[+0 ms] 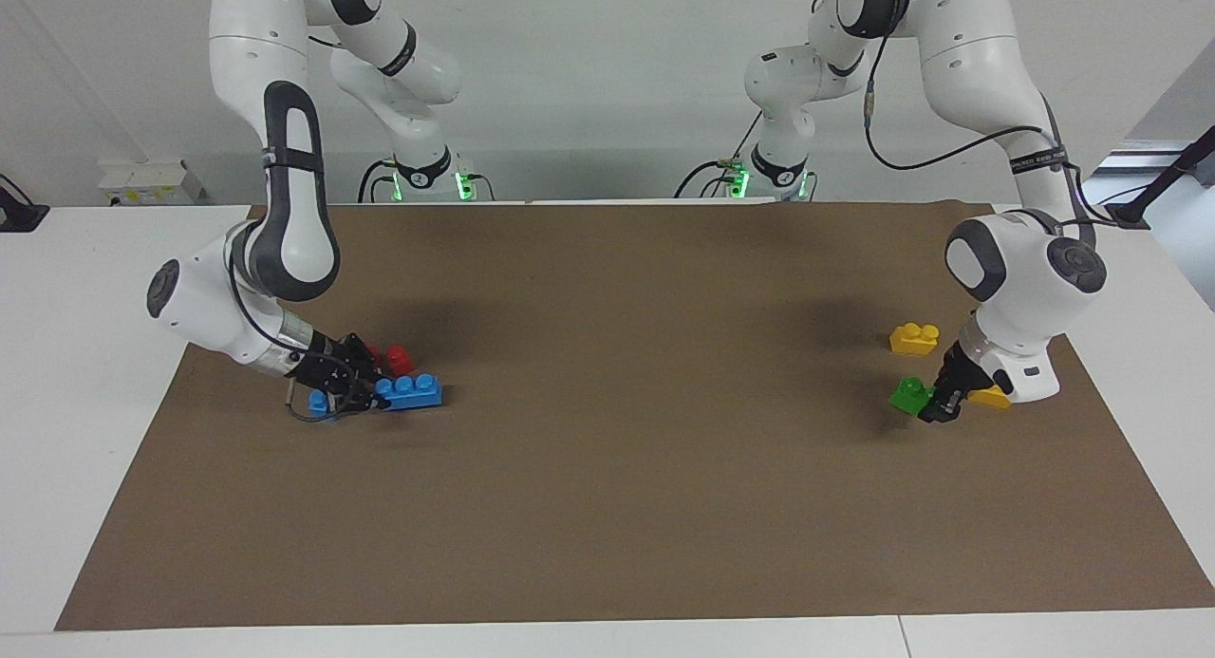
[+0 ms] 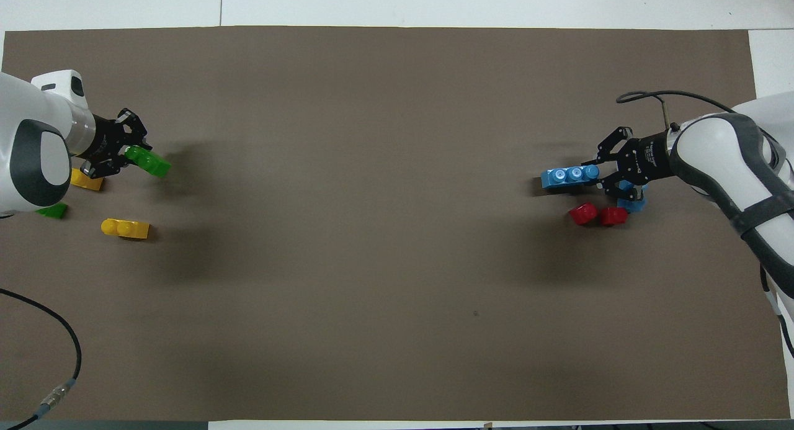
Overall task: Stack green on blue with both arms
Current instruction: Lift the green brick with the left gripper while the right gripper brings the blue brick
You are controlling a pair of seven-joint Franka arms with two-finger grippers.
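Both grippers clamped on their bricks — green at one end, blue at the other

The left gripper (image 1: 935, 406) pinches the green brick (image 1: 908, 395) just off the brown mat (image 1: 607, 506), a yellow brick (image 1: 992, 398) right beside it; the right gripper (image 1: 365, 392) grips one end of the blue brick (image 1: 410, 391), with two red bricks (image 2: 597, 215) and a second blue brick (image 2: 633, 201) close by its fingers

White jointed arms (image 1: 285, 117), grey bands, black cables.
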